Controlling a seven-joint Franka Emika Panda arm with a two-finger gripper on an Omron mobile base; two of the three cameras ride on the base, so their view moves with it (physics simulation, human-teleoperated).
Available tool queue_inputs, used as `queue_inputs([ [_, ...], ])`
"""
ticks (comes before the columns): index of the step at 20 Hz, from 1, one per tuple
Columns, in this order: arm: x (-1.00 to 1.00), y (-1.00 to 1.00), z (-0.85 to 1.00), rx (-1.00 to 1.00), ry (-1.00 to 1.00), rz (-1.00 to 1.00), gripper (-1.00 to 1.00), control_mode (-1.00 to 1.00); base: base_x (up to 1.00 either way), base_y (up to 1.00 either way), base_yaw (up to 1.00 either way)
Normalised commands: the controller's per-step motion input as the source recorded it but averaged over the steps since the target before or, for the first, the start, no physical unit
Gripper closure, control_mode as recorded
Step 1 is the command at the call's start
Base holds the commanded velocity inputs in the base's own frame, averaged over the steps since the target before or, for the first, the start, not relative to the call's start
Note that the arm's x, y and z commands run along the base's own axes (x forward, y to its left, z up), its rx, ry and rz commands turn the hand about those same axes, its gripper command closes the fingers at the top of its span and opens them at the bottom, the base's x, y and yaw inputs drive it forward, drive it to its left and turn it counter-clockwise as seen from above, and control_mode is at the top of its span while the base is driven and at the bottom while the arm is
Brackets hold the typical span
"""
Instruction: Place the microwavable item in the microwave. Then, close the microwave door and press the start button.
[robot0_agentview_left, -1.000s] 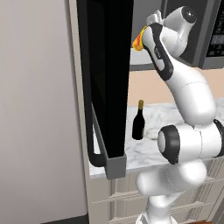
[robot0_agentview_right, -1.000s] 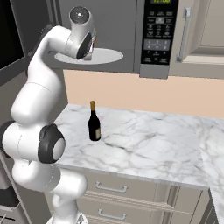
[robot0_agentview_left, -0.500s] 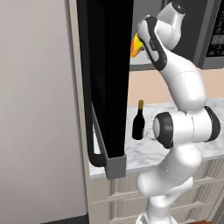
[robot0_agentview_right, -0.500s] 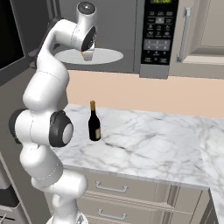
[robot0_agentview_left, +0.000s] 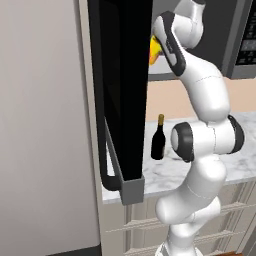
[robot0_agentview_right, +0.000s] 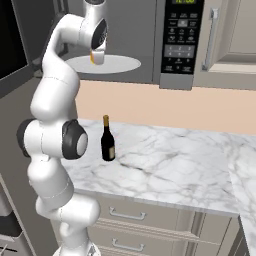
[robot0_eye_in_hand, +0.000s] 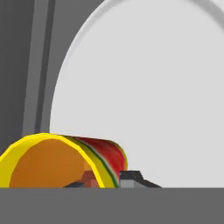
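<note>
The arm (robot0_agentview_left: 207, 100) is built of smooth, glossy white shells, rounded and tube-like, each segment swelling toward its joint. The joints are marked by dark grey to black bands and round pale caps: one large pale disc sits on the elbow (robot0_agentview_right: 75, 140), ringed by a black collar, and a matching pale cap with a black surround shows on the same elbow from the left side. A long dark oval panel runs along the upper forearm (robot0_agentview_left: 172, 42). The head of the arm ends in a round grey-rimmed disc (robot0_agentview_right: 97, 35). The lower column (robot0_agentview_right: 70, 210) is plain white, waisted between bulging segments. No cables, screws or lettering can be made out.
</note>
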Motion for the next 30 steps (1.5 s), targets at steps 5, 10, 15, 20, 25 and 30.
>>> queue_inputs([
  [5,0.02,0.31,-0.10,-0.09,0.00,0.00,-1.00,-1.00,0.00,0.00,0.00],
  [10,0.00,0.13,0.00,-0.04,-0.06,0.00,-1.00,-1.00,0.00,0.00,0.00],
  [15,0.00,0.00,0.08,0.00,-0.15,0.00,-1.00,-1.00,0.00,0.00,0.00],
  [20,-0.16,0.00,0.21,0.00,-0.26,0.00,-1.00,-1.00,0.00,0.00,0.00],
  [25,-0.84,0.00,0.14,0.00,-0.40,0.00,-1.00,-1.00,0.00,0.00,0.00],
  [30,-1.00,0.01,-0.38,-0.03,-0.33,0.00,-1.00,-1.00,0.00,0.00,0.00],
])
